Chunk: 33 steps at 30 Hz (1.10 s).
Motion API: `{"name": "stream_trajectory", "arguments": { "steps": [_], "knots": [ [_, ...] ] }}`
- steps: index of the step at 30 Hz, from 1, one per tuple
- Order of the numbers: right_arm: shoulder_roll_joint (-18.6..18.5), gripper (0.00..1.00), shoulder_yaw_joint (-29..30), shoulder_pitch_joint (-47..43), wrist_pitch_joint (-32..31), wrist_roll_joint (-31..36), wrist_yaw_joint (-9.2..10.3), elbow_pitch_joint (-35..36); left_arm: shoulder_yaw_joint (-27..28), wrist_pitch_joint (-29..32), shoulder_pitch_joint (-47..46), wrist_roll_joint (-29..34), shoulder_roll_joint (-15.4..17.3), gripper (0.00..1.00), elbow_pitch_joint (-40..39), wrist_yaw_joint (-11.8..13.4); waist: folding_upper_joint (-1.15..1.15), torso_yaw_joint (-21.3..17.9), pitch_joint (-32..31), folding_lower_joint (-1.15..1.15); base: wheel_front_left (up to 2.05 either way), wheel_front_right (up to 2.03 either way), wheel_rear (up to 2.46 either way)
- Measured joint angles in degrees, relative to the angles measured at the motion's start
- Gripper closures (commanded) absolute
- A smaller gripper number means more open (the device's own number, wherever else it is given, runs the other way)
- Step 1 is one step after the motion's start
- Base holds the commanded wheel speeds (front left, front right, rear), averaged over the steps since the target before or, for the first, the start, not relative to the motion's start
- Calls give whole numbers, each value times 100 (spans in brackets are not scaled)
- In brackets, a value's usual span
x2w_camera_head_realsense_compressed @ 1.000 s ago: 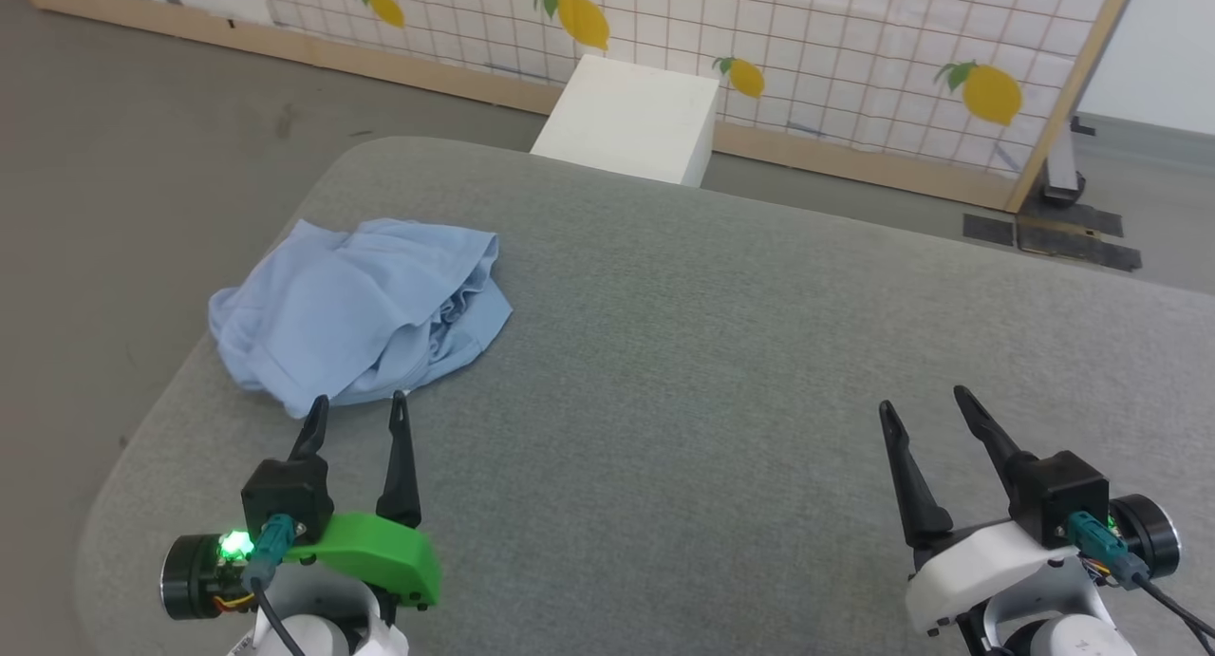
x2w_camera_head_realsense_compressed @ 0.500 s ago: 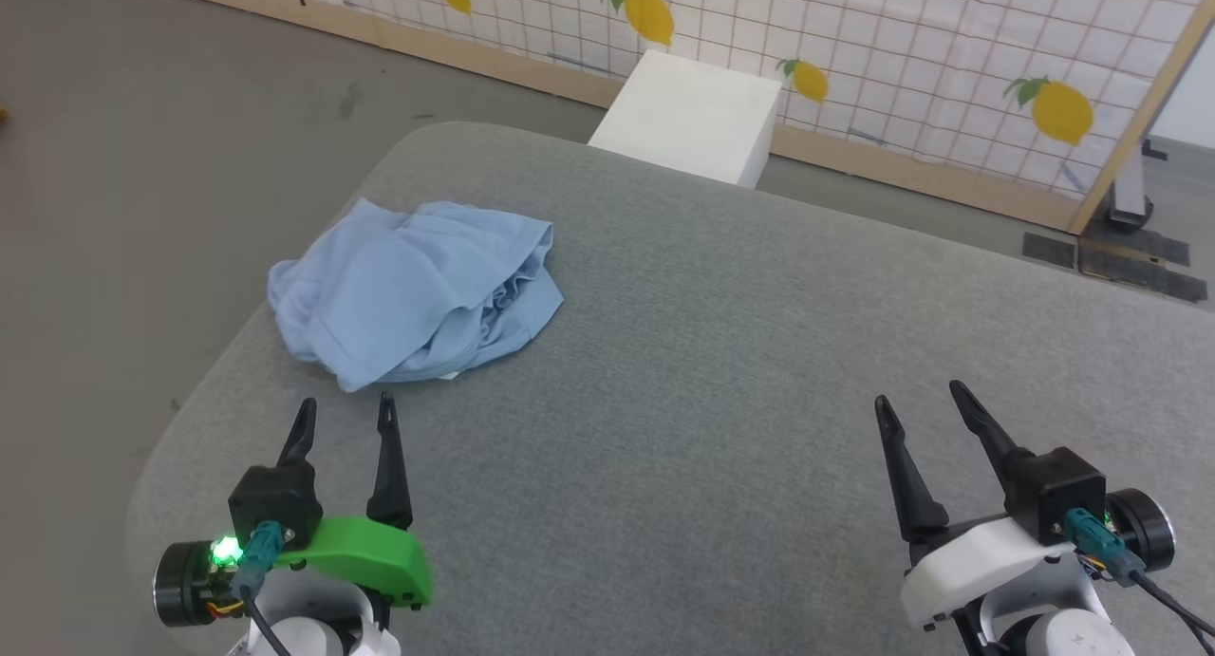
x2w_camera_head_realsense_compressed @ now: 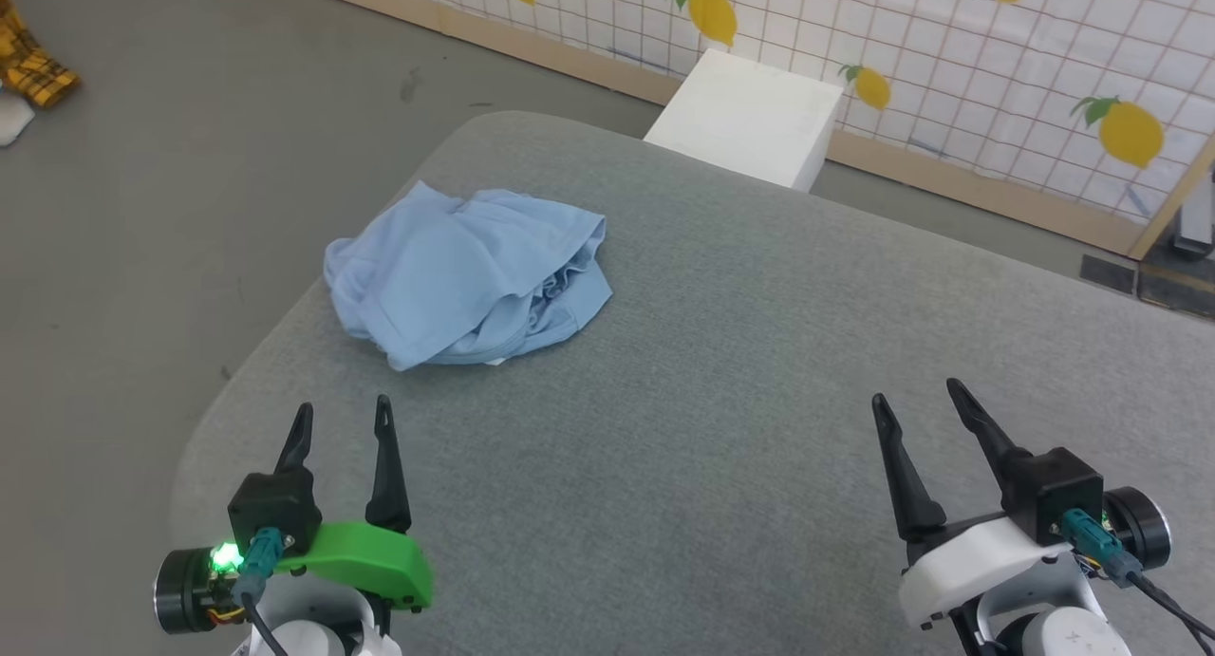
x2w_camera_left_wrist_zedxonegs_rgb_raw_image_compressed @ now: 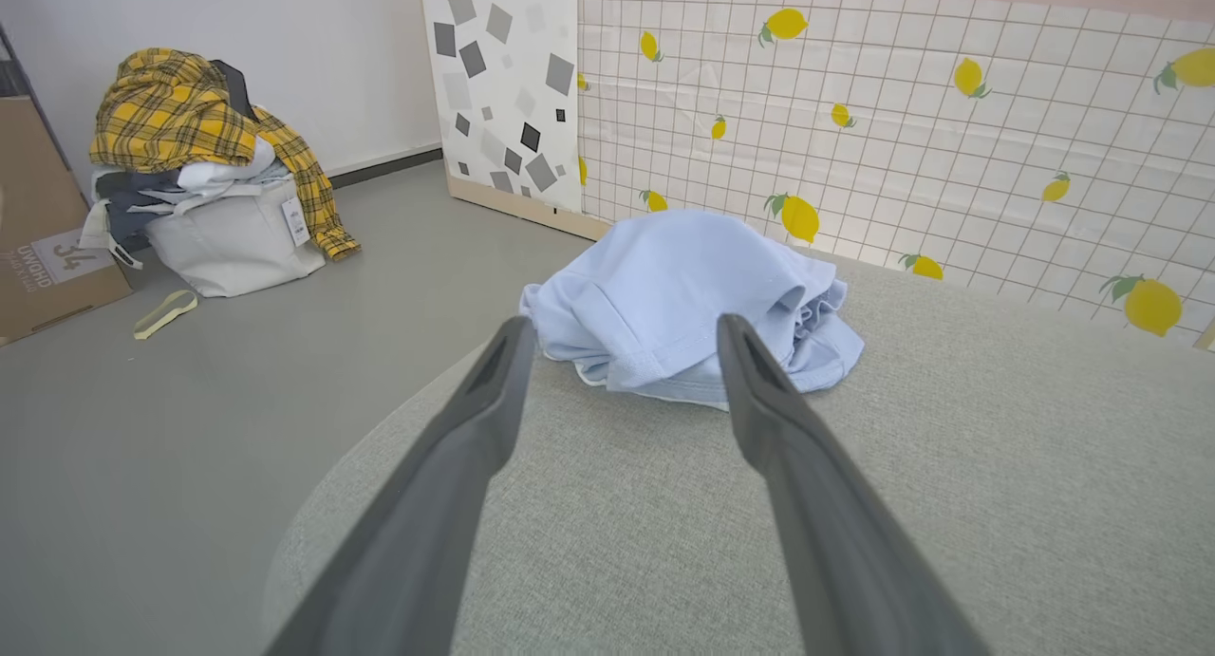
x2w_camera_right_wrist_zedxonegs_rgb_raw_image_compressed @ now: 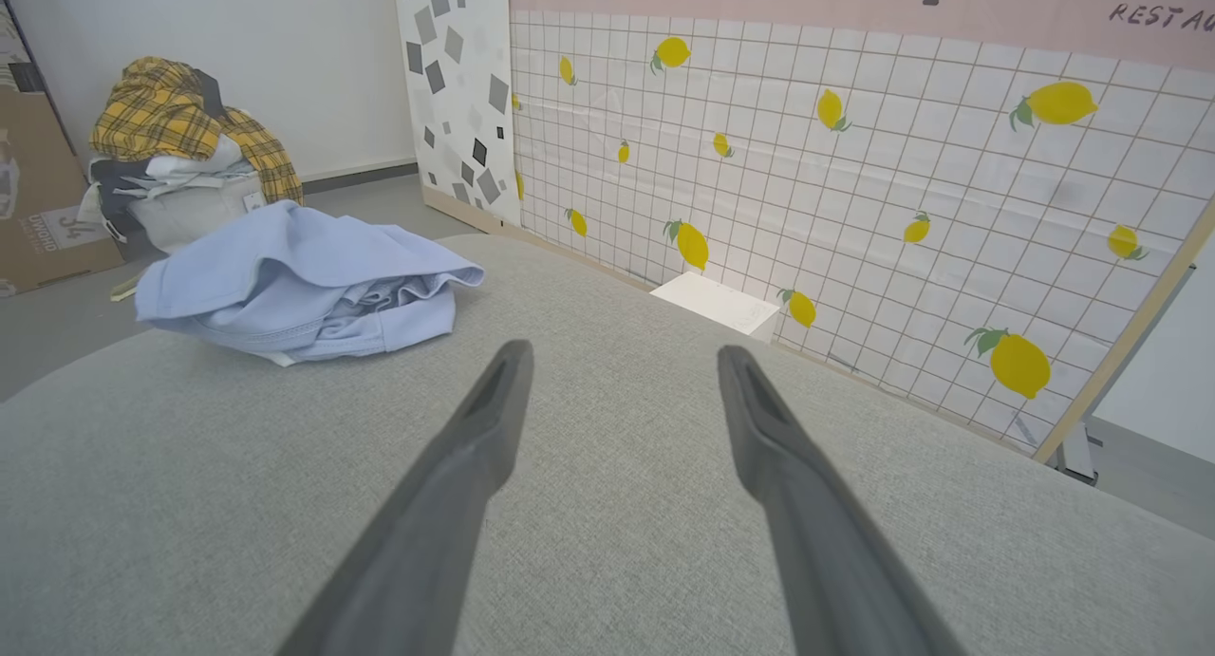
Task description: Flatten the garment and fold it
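While both arms hover low at the bottom of the head view, a grey padded table [x2w_camera_head_realsense_compressed: 740, 371] takes up most of the frame, its rounded corner at the upper left. Along the top edge behind it runs a white gridded screen [x2w_camera_head_realsense_compressed: 949, 39] printed with lemons. The garment [x2w_camera_head_realsense_compressed: 456, 276], light blue, lies crumpled in a heap on the table's upper-left part, close to the rounded edge, with folds bunched on its right side. A white box [x2w_camera_head_realsense_compressed: 750, 115] stands between table and screen at upper centre. The left gripper [x2w_camera_head_realsense_compressed: 343, 404], lower left, has its 2 fingers apart and empty, tips pointing toward the garment but short of it. In the left wrist view the heap sits beyond the tips, framed between them. The right gripper [x2w_camera_head_realsense_compressed: 915, 391], lower right, is likewise spread wide with nothing in it, well apart from the garment. A yellow plaid cloth [x2w_camera_head_realsense_compressed: 28, 63] shows at the far upper-left edge.
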<state>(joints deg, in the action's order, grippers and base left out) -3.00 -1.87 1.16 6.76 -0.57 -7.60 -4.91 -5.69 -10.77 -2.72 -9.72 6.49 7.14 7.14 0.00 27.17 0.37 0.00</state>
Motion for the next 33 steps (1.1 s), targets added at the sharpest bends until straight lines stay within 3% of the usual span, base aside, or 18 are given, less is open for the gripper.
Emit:
{"name": "stream_trajectory", "arguments": {
  "steps": [33],
  "knots": [
    [11, 0, -81, 180, 189, 11, 0, -68, -137, -378, -261, -416, 162, 0, 221, 233, 0, 786, 250, 0, 0, 0, 0]
  ]
}}
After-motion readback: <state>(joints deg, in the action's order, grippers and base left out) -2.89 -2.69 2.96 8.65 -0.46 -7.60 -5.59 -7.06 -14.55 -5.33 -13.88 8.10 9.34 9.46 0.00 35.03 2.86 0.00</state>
